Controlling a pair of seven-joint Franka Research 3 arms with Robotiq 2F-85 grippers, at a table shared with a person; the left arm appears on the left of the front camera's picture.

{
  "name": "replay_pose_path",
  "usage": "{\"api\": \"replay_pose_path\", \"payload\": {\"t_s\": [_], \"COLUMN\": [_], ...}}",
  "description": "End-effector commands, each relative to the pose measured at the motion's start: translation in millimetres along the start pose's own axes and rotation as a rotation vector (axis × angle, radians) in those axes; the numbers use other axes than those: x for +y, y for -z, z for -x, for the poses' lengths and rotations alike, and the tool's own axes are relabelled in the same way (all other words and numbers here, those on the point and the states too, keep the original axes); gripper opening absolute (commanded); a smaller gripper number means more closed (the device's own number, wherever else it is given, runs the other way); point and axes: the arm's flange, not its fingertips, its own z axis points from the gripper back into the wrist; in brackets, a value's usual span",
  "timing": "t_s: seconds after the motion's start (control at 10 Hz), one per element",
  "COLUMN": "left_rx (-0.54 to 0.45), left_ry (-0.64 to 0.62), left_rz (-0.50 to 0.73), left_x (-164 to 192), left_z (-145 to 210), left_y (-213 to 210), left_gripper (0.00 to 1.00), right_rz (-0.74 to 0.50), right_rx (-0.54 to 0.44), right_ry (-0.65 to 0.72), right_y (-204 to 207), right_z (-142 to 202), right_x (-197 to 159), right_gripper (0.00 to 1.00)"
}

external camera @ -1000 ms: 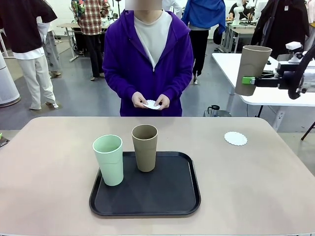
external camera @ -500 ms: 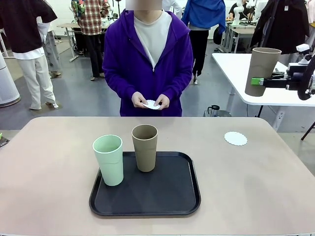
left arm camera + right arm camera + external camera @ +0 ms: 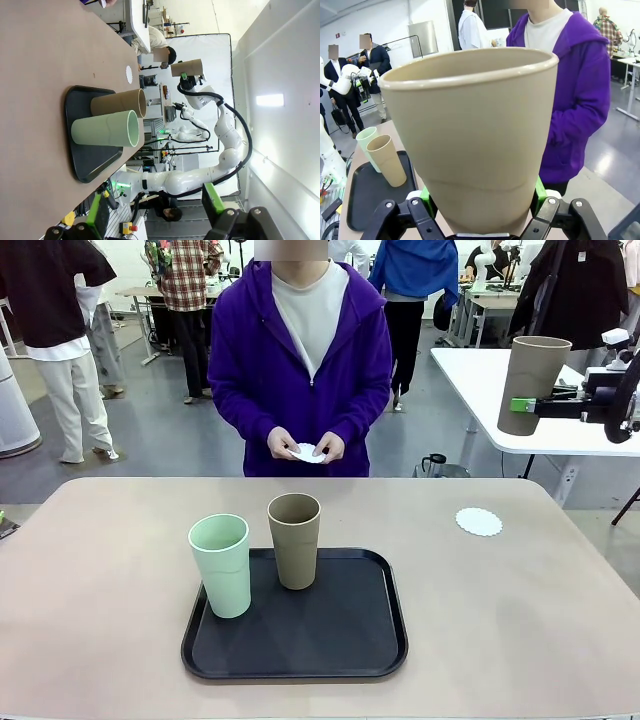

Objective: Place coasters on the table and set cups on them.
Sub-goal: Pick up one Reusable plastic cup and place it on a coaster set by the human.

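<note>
- The right pincer (image 3: 518,405) is clamped on a brownish-tan cup (image 3: 533,380). It carries the cup upright, mouth up, high in the air over the far right part of the bench (image 3: 100,590).
- In the right wrist view the green pads press on opposite sides of the cup's lower wall. This low grip likely leaves the base free to land flat.
- One scalloped white coaster (image 3: 479,521) lies flat on the bench near the far right side, well apart from the tray (image 3: 385,635). Nothing stands on it. It is the nearest landing spot for the raised cup, which hangs above it and further to the right.
- A mint green cup (image 3: 221,565) and a second tan cup (image 3: 294,540) stand upright on the black tray, just beside each other at its far left. They seem to be waiting their turn, as no coasters are laid out for them yet.
- The person in the purple hoodie (image 3: 300,350) stands at the far side, holding white paper discs (image 3: 309,452) between both hands (image 3: 283,444). These are probably the remaining coasters, though how many I cannot tell.
- In the left wrist view the left pincer (image 3: 155,210) has its fingers spread apart with nothing between them. It sits back from the tray, out of the way.
- The next move calls for bringing the cup inward and down until its base is centred over the disc. The thin coaster could slide if the cup lands off-centre.
</note>
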Motion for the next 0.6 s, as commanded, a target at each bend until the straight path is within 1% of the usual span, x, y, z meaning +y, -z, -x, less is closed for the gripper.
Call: {"api": "replay_pose_path", "payload": {"t_s": [0.0, 0.2, 0.4, 0.5], "left_rx": [-0.008, -0.008, -0.008, -0.008], "left_ry": [0.007, 0.007, 0.007, 0.007], "left_rz": [0.011, 0.011, 0.011, 0.011], "left_x": [-1.7, -1.7, -1.7, -1.7], "left_z": [-0.2, -0.2, -0.2, -0.2], "left_y": [0.3, 0.3, 0.3, 0.3], "left_gripper": [1.0, 1.0, 1.0, 1.0], "right_rz": [0.0, -0.036, -0.02, -0.017], "right_rx": [0.0, -0.013, 0.024, 0.047], "right_ry": [0.0, -0.096, -0.171, -0.189], "right_y": [0.0, 16.9, 36.9, 42.3], "right_z": [0.0, 40.2, 89.1, 107.4], "right_x": [0.0, -24.9, -35.4, -40.2], "right_gripper": [0.83, 0.83, 0.83, 0.83]}}
